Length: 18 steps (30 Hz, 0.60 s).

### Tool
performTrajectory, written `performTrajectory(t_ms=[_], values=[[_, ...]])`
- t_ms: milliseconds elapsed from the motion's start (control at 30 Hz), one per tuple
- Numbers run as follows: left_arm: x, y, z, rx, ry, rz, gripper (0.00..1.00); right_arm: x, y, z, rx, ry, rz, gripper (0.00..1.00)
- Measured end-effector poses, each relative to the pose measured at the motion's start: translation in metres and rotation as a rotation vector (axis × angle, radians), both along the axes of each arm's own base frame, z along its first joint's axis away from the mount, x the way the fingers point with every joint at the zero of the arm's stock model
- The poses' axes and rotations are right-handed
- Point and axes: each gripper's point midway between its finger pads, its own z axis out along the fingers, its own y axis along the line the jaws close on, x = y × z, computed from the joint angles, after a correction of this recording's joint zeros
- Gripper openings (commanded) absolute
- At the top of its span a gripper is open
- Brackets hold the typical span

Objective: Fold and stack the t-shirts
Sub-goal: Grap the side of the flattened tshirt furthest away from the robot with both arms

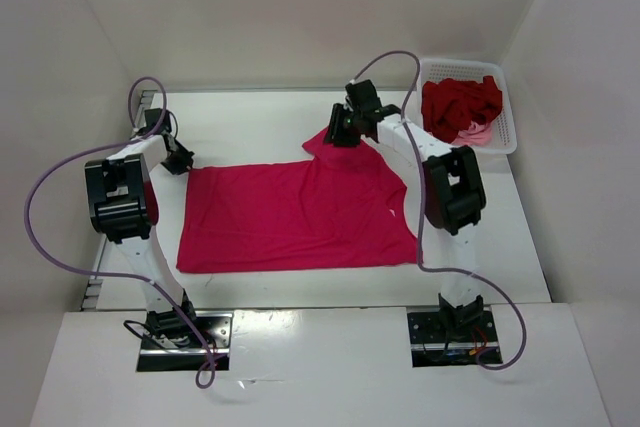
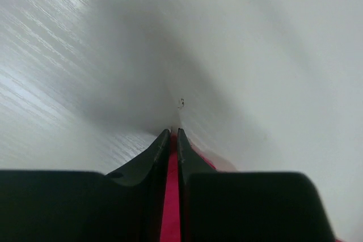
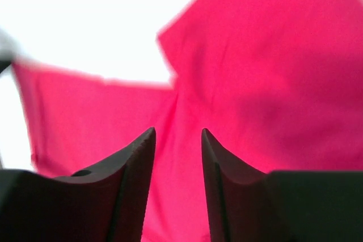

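Top external view first: which shirt is being worked, and where is it?

The magenta t-shirt (image 1: 290,217). It lies spread nearly flat across the middle of the white surface (image 1: 250,112), hem toward the left arm and neck toward the right. The dark crimson t-shirt (image 1: 458,102) and the light pink t-shirt (image 1: 478,133) sit bunched in the white mesh basket (image 1: 511,117) at the far right corner, so I judge neither is folded yet.

What are the left fingers doing?

The left fingers (image 2: 153,160) are clenched on the shirt's far hem corner. The left wrist view shows a thin strip of magenta pinched between them, low against the surface. That pinch looks meant to hold the cloth taut at that end.

And the right?

The right fingers (image 3: 136,165) are released, spread apart with nothing between them, hovering over the far sleeve where it meets the body. I read that as lining up a grip there, so both far corners can be carried toward the near edge in one fold.

Any risk?

If that grip catches only the sleeve, the fold would likely come out skewed.
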Motion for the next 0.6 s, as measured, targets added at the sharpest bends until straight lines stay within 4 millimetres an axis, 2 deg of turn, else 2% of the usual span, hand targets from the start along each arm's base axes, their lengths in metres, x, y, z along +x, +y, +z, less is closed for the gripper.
performTrajectory(t_ms=[100, 167, 333, 500, 600], values=[[0.001, 0.0, 0.0, 0.0, -0.002, -0.001, 0.04, 0.046, -0.009, -0.003, -0.04, -0.064, -0.059, 0.5], [0.0, 0.0, 0.0, 0.0, -0.002, -0.002, 0.01, 0.072, -0.014, -0.007, -0.074, -0.098, -0.096, 0.51], [-0.001, -0.001, 0.001, -0.002, -0.001, -0.004, 0.0, 0.126, -0.024, -0.024, -0.171, -0.166, -0.159, 0.53], [-0.001, -0.004, 0.003, -0.01, 0.0, -0.014, 0.0, 0.162, -0.027, -0.045, -0.247, -0.214, -0.186, 0.55], [-0.001, -0.006, 0.006, -0.016, -0.005, -0.019, 0.0, 0.158, -0.033, -0.063, -0.287, -0.184, -0.182, 0.55]])
